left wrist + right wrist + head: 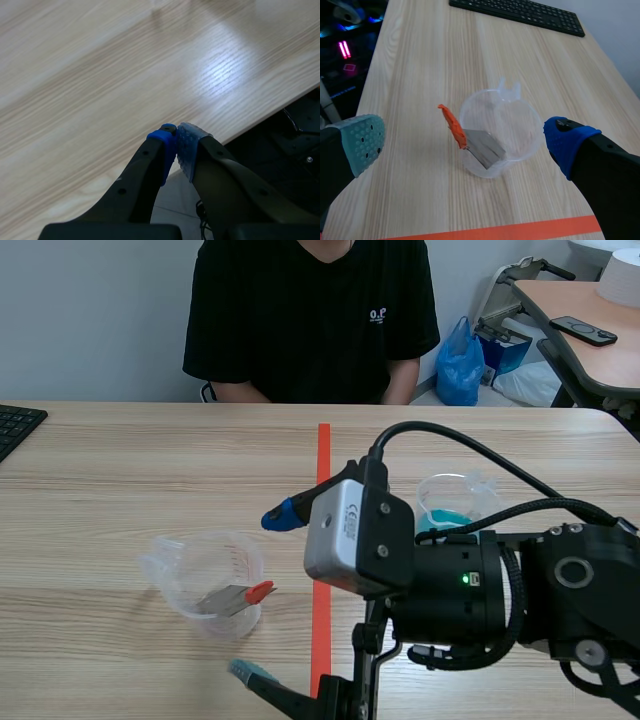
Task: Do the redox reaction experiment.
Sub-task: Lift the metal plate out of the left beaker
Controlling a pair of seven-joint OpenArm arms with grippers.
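A clear plastic measuring cup stands left of the orange tape line. A grey metal sheet with an orange end leans in it, the orange end over the rim. My right gripper is open above the cup, one finger on each side, touching nothing. A second clear cup holding blue liquid stands right of the tape, behind the right arm. My left gripper is shut on nothing over the table's near edge. It does not show in the scene view.
A black keyboard lies at the table's far left. A person in a black shirt sits across the table. The orange tape line runs down the middle. The right arm's bulk covers the near right.
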